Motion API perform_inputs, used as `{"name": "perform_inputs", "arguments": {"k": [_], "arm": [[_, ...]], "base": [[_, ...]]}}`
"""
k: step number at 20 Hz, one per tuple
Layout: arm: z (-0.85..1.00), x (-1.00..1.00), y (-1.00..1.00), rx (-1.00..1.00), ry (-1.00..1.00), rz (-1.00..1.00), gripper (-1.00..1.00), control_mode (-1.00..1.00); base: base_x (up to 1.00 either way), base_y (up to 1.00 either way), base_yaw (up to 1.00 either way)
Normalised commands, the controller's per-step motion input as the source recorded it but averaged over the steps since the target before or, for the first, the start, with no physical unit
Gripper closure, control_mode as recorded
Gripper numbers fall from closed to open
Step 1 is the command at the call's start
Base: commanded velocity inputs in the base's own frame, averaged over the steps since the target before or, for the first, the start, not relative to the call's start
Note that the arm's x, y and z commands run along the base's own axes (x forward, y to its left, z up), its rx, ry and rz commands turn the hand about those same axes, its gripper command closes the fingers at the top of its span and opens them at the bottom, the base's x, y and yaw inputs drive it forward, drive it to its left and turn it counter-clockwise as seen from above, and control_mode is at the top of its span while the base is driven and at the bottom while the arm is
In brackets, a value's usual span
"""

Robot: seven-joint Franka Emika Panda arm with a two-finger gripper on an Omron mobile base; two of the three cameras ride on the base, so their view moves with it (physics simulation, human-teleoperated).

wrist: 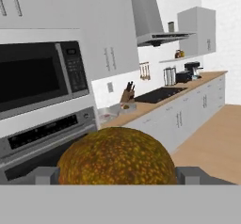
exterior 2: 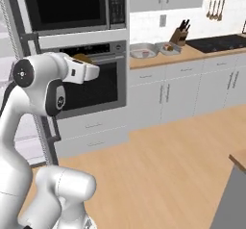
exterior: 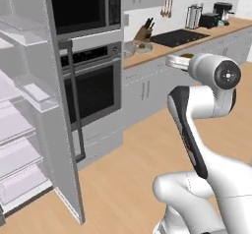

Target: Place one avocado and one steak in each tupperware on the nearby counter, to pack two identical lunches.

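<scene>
A dark-brown, orange-speckled avocado (wrist: pixel 116 157) sits between my gripper's (wrist: pixel 117 176) two finger tips, which are shut on its sides. From the base views, the gripper (exterior: pixel 178 61) (exterior 2: pixel 87 70) is held high in the air in front of the wall oven, with the avocado (exterior 2: pixel 82 58) showing at its top. Two pale tupperware containers (exterior 2: pixel 142 51) (exterior 2: pixel 169 48) stand far ahead on the wooden counter (exterior 2: pixel 197 55), left of the knife block. Something reddish lies in the left one; I cannot tell what it is.
An open fridge (exterior: pixel 29 105) with its door (exterior: pixel 64 130) swung out stands at the left. The microwave (exterior 2: pixel 67 4) and oven (exterior 2: pixel 91 83) face me. A knife block (exterior 2: pixel 181 34) and black cooktop (exterior 2: pixel 218 43) sit on the counter. Wooden floor (exterior 2: pixel 168 165) lies open ahead.
</scene>
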Motion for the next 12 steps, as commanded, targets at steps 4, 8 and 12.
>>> {"name": "perform_inputs", "arguments": {"k": [4,8,12], "arm": [[0.0,0.0,0.0,0.0,0.0,0.0,1.0,1.0],[0.0,0.0,0.0,0.0,0.0,0.0,1.0,1.0],[0.0,0.0,0.0,0.0,0.0,0.0,1.0,1.0]], "base": [[1.0,-0.36,0.06],[1.0,-0.67,0.03],[1.0,-0.81,0.0]]}}
